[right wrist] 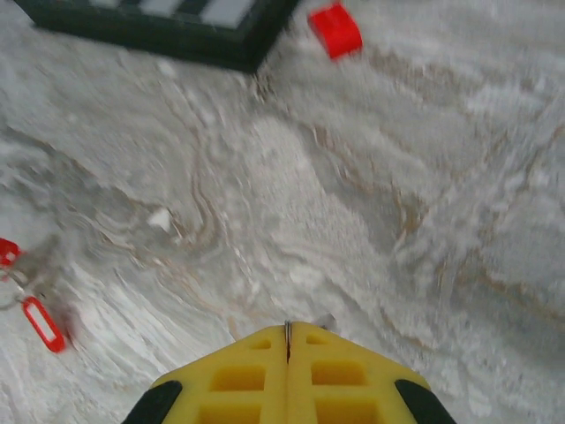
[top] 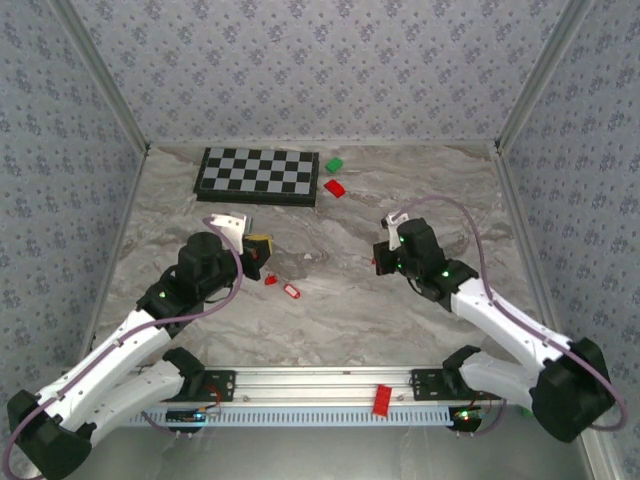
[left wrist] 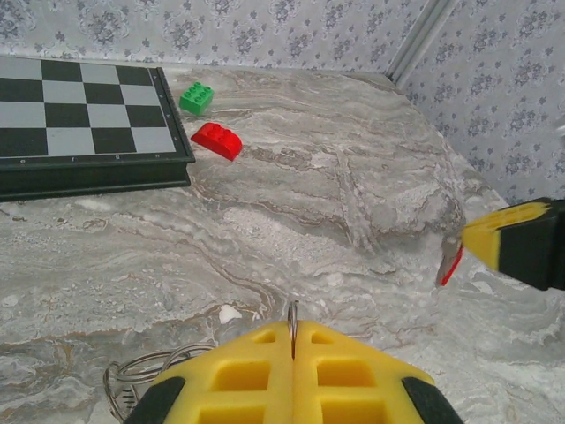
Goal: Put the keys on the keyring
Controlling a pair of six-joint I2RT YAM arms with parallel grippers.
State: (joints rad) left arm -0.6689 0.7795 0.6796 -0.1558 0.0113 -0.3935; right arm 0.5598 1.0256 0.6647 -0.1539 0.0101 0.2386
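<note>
The left gripper (left wrist: 293, 332) is pinching the thin grey wire keyring (left wrist: 292, 312). At its 3 o'clock, the right gripper (right wrist: 288, 330) is clamping a tiny red-headed metal key (left wrist: 448, 263).

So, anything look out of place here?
A red rectangular block sits on the metal rail between the arm bases, off the marble tabletop. It looks stray there. Nothing else stands out.

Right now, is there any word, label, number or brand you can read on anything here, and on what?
None can be read.
The chessboard shows only plain squares.
The red block and green block show no marking.
The loose key is too blurred to tell.
</note>
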